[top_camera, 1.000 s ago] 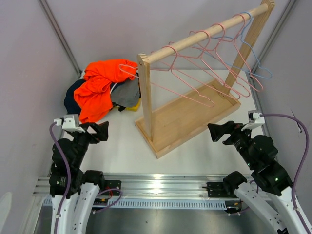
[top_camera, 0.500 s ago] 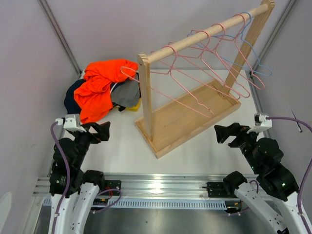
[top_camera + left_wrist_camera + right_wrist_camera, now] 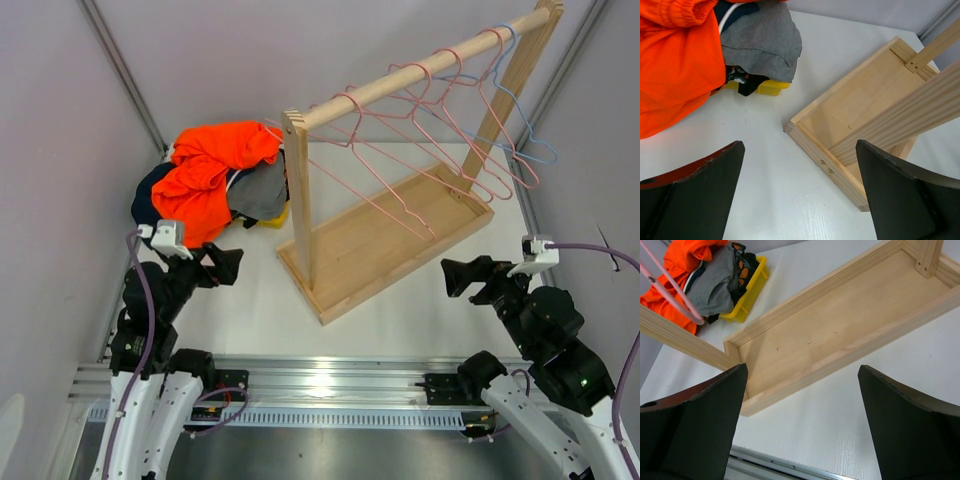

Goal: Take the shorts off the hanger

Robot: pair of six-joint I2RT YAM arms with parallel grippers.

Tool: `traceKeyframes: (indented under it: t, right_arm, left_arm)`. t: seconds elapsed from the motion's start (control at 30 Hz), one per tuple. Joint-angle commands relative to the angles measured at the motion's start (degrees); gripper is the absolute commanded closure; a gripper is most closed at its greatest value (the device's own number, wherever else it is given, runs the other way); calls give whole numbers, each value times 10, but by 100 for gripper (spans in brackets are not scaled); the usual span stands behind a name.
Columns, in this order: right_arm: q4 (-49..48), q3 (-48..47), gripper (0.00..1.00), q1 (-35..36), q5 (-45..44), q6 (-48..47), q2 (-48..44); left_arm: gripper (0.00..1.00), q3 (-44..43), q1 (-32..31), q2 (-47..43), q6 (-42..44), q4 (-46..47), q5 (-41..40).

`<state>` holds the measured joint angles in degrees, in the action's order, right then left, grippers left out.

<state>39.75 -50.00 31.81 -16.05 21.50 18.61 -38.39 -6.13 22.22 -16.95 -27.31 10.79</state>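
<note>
The shorts lie in a heap at the far left: bright orange shorts [image 3: 205,175] on top, grey shorts [image 3: 260,192] beside them, navy shorts [image 3: 148,205] underneath. In the left wrist view the orange shorts [image 3: 675,65], the grey shorts [image 3: 760,40] and a patterned bit [image 3: 737,77] show. Several bare pink hangers [image 3: 400,160] and one blue hanger [image 3: 525,135] hang on the wooden rack [image 3: 400,235]. My left gripper [image 3: 228,266] [image 3: 800,195] is open, just short of the heap. My right gripper [image 3: 460,275] [image 3: 802,420] is open near the rack's right front.
A yellow bin [image 3: 272,218] [image 3: 769,87] [image 3: 747,295] sits under the heap, next to the rack's upright post [image 3: 298,200]. The rack's base tray [image 3: 865,105] [image 3: 840,320] lies diagonally across the middle of the white table. Grey walls stand close on both sides.
My left arm has moved a little forward and right towards the heap. My right arm drew back to the right, away from the rack. The hangers have swung slightly.
</note>
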Motion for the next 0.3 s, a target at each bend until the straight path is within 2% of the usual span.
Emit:
traceKeyframes:
  t: [0.0,0.27]
  right_arm:
    - [-15,3,1,4,1,-15,-4]
    - [-18,4,1,4,5,-15,-14]
  left_arm:
    - [1,2,5,-13,8,31,32]
    - [1,-2,6,5,22,30,41]
